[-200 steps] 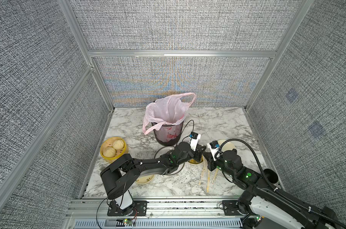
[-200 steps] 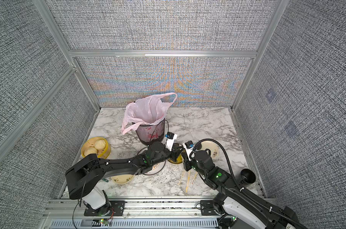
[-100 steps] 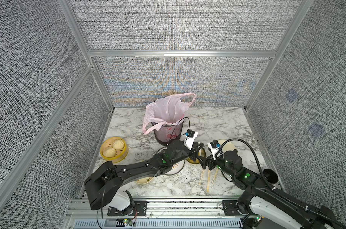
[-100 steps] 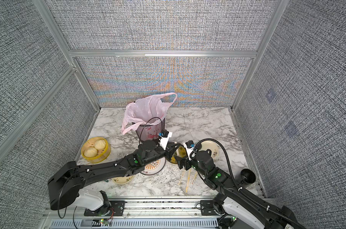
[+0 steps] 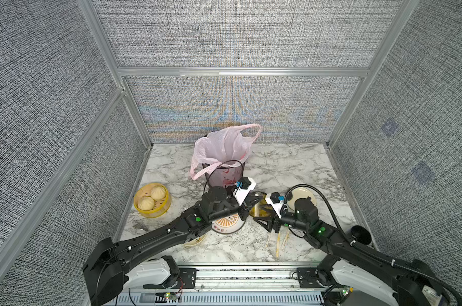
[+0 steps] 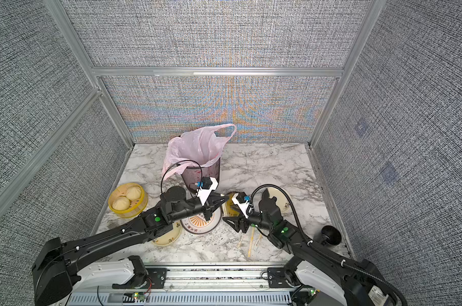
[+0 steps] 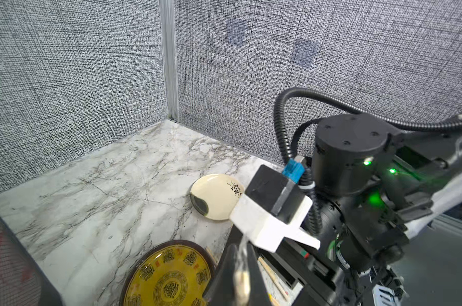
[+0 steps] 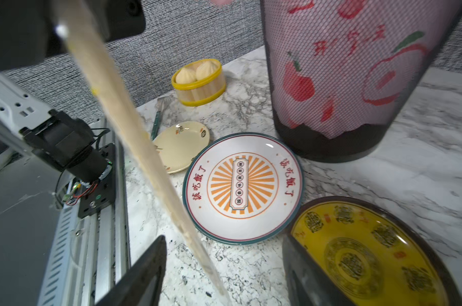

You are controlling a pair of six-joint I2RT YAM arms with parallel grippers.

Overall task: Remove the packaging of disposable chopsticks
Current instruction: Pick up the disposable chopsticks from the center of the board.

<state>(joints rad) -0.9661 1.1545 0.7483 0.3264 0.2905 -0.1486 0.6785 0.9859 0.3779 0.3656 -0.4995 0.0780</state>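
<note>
**Left arm pinches the sleeve, right jaws wide at its free end**

Nearest the rail: loose pale tan wooden chopsticks (image 5: 278, 239) lie on the grey-veined marble tabletop (image 5: 291, 164), just beside the right arm. They are too small to tell whether they're wrapped or bare.

Right gripper (image 8: 223, 246): jaws wide, nothing in them. Left gripper (image 7: 241, 261): jaws closed flat on a long narrow clear plastic sleeve (image 8: 134, 137), apparently with a pale pair inside. It's held slanted in the air, free end pointing between the right's open fingers (image 8: 145, 270). My read: one arm anchors the wrapper so the other can take the sticks and pull.

Behind: a black mesh bin lined with a pink plastic bag (image 5: 235, 174), close to the left arm, probably for the empty sleeve.

Views: the right wrist shows the sleeve passing between the fingers, touching neither as far as I can see. In both top views the arms hide that. Only the left wrist shows clear film in the pinch.
</note>
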